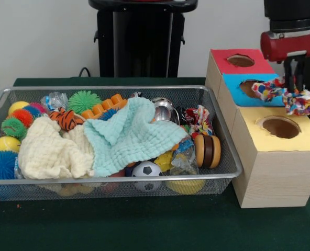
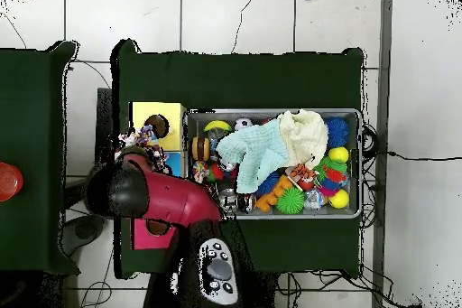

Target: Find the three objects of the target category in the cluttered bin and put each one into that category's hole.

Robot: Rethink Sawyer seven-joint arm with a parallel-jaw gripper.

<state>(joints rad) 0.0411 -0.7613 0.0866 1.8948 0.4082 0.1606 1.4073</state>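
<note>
The cluttered bin [image 1: 233, 166] is a silver wire-mesh basket at the left, full of toys and cloths; it also shows in the overhead view [image 2: 273, 112]. My gripper [image 1: 292, 86] hangs at the right, above the blue-topped box [image 1: 237, 93] and close to the yellow-topped box [image 1: 301, 141]. It is shut on a multicoloured rope toy [image 1: 301, 103], whose knotted ends hang on either side just above the box tops. In the overhead view the rope toy [image 2: 135, 137] sits beside the yellow box's hole [image 2: 158, 126]. A similar multicoloured rope piece [image 1: 199, 117] lies in the bin.
A red-topped box [image 1: 225, 65] stands behind the blue one. In the bin lie a mint cloth [image 1: 131, 133], a cream cloth [image 1: 50, 149], a soccer ball [image 1: 146, 170], a toy hamburger, a green spiky ball [image 1: 83, 100] and a metal bowl [image 1: 162, 107].
</note>
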